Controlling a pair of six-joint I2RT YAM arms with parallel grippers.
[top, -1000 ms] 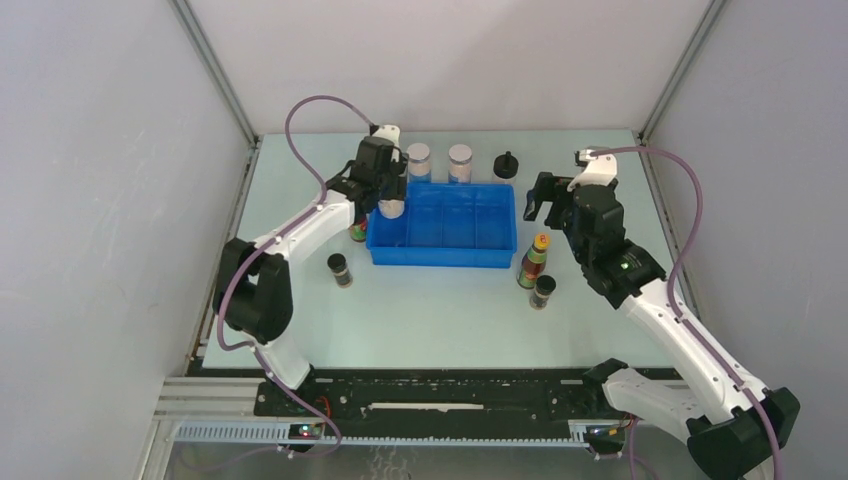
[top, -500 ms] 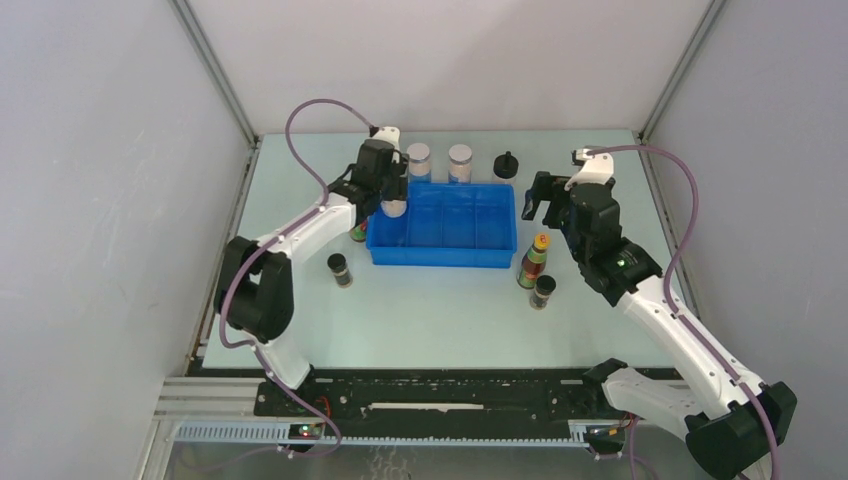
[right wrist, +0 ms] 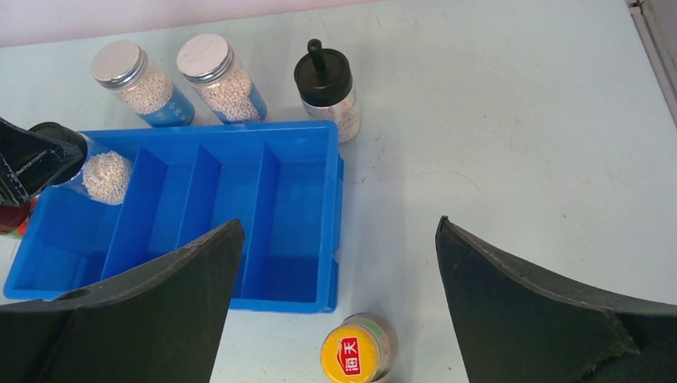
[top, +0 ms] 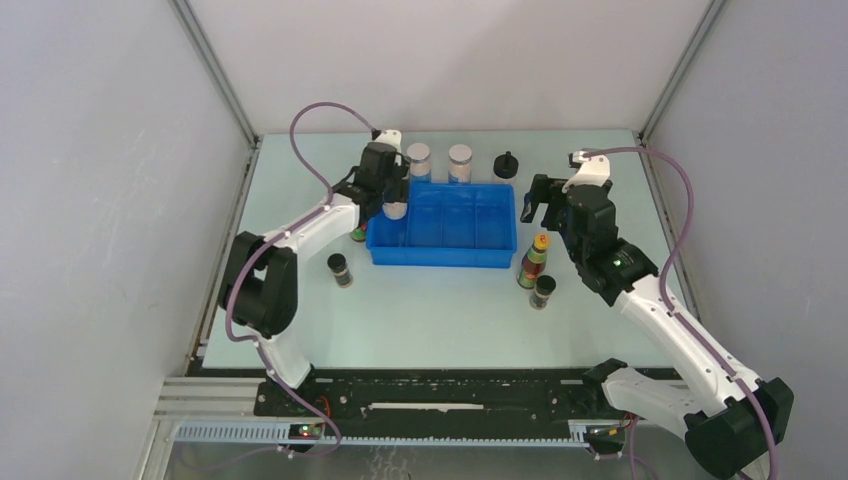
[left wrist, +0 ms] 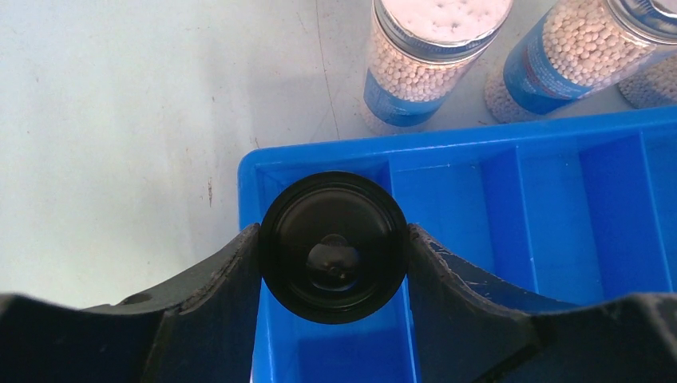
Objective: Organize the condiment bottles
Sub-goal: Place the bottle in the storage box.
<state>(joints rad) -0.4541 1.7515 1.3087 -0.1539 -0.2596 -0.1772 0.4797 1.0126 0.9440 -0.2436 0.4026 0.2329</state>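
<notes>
Up close, the left tool (left wrist: 334, 254) is clamped on a knob bottle (left wrist: 334, 209), one finger on each side of its black cap. That bottle hangs over the leftmost compartment of the blue tray (left wrist: 447, 137), toward the compartment's 12 o'clock end; whether its base touches the tray floor cannot be told. At 12 o'clock from the tool, just past the tray's far wall, a clear bottle (left wrist: 427, 64) and a second clear bottle (left wrist: 559, 64) stand side by side on the table (top: 440, 320), both filled with white beads and wearing blue labels. At the tray's 8 o'clock corner a slim bottle (top: 357, 233) stands partly hidden behind the left arm. A dark bottle (top: 340, 270) stands at 7 o'clock from the tray, apart from it.

The right tool (right wrist: 339, 227) has its fingers wide apart and holds nothing, hovering just past the tray's 3 o'clock end. At 12 o'clock from it a second knob bottle (right wrist: 323, 84) stands upright just beyond the tray's far right corner. At 6 o'clock from it a second slim bottle (right wrist: 359, 351), orange-capped, stands near the tray's near right corner. A second dark bottle (top: 543, 291) stands just beside that one, at its 5 o'clock.
</notes>
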